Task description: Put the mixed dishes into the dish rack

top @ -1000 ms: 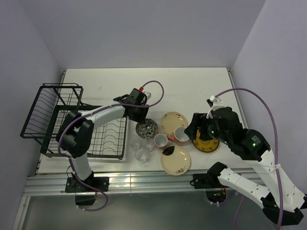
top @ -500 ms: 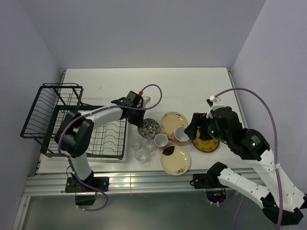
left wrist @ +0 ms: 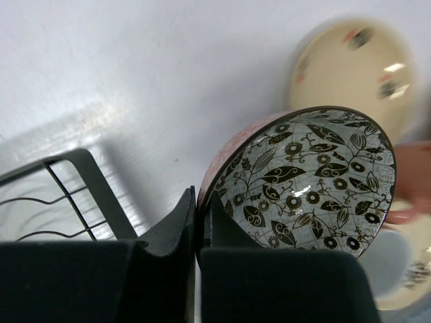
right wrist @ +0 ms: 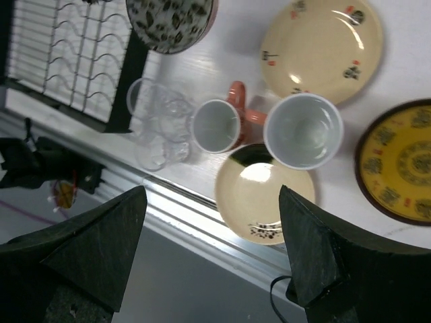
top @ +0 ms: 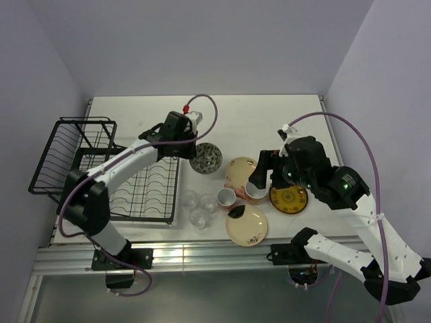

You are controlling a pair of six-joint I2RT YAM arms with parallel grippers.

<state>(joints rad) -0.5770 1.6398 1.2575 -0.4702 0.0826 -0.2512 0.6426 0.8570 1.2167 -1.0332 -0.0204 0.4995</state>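
One dish lifted: left hand point(left wrist: 199, 215), clamped on dark patterned bowl point(top: 205, 157), raised it from cluster beside dish rack point(top: 145, 185), frame left; loading begins. Right hand point(right wrist: 210, 195) apart.

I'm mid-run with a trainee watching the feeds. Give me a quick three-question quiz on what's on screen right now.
1. True or false: the dark patterned bowl already sits in the dish rack.
2. The right gripper is: A) shut on a dish B) open and empty C) out of view.
3. Fill in: ___ clear glasses stand on the table.
Key: 1 false, the left gripper holds it by the rim beside the rack. 2 B. 3 three.
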